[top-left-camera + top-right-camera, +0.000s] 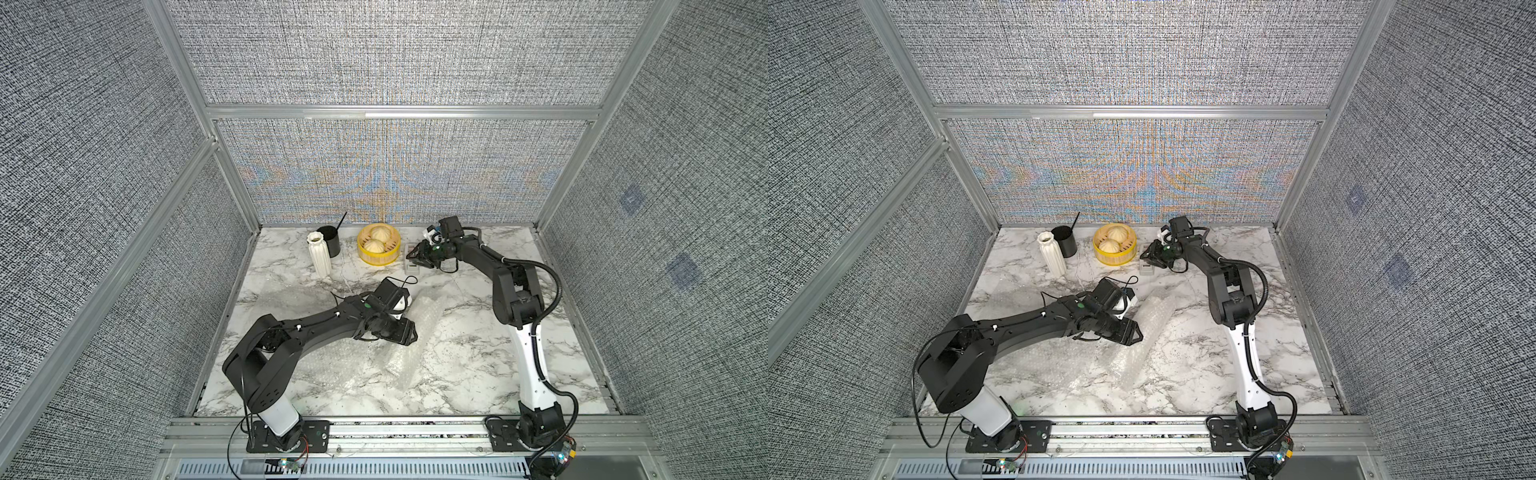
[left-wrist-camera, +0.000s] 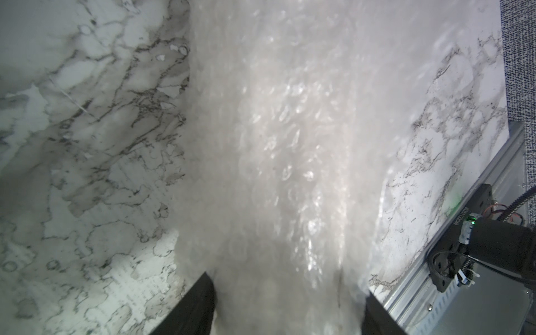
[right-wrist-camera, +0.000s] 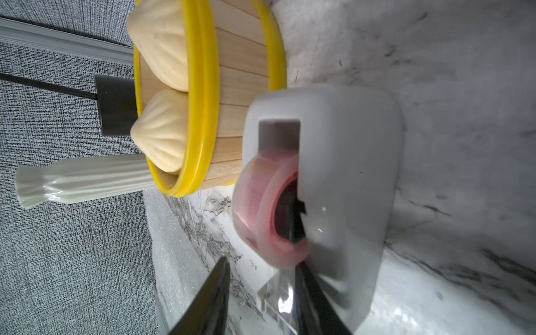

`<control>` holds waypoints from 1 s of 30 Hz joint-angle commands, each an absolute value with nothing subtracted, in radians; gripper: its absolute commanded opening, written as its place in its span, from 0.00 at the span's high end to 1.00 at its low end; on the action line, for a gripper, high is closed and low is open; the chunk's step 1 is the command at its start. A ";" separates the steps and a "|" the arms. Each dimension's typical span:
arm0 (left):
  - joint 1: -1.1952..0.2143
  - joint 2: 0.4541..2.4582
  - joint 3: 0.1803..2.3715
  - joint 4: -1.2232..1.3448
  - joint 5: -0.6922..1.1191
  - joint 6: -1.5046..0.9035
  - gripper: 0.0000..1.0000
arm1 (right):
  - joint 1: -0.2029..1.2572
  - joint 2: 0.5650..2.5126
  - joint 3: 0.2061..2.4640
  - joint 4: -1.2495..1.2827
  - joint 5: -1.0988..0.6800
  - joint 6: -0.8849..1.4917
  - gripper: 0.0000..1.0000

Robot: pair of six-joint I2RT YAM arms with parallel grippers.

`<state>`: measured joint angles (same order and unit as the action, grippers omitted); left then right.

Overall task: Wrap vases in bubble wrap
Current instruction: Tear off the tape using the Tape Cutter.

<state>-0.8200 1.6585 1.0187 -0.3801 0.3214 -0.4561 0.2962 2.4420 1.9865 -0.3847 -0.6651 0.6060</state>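
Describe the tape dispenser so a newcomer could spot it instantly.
Look to the back of the marble table, where a yellow steamer basket holds two buns. Right beside it, at the right gripper, stands the tape dispenser. It alone is a pale grey block carrying a clear roll with a pink core.

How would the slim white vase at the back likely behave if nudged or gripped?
The slim vase stands tall on a narrow base, so a nudge up high would probably tip it. Its glossy glaze may be slippery, though the ribs might help grip. It looks rigid and breakable.
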 commanded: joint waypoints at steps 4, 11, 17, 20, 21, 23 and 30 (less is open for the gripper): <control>-0.815 1.672 1.008 -0.493 0.248 -0.453 0.35 | 0.302 2.466 1.979 -0.484 -0.657 0.635 0.63; -0.814 1.674 1.008 -0.492 0.249 -0.451 0.35 | 0.298 2.416 1.910 -0.436 -0.655 0.658 0.70; -0.809 1.673 1.012 -0.492 0.249 -0.450 0.35 | 0.296 2.445 1.911 -0.420 -0.672 0.666 0.76; -0.808 1.670 1.011 -0.494 0.250 -0.449 0.35 | 0.295 2.450 1.910 -0.403 -0.682 0.677 0.77; -0.808 1.670 1.011 -0.494 0.250 -0.449 0.35 | 0.295 2.450 1.910 -0.400 -0.684 0.678 0.78; -0.807 1.670 1.009 -0.494 0.249 -0.449 0.35 | 0.293 2.444 1.907 -0.393 -0.684 0.683 0.81; -0.802 1.668 1.008 -0.494 0.247 -0.448 0.35 | 0.286 2.419 1.892 -0.364 -0.690 0.704 0.92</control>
<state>-0.8062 1.6558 1.0187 -0.3820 0.3363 -0.4561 0.2817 2.4229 1.9030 -0.2852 -0.6769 0.6846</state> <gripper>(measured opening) 0.652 0.093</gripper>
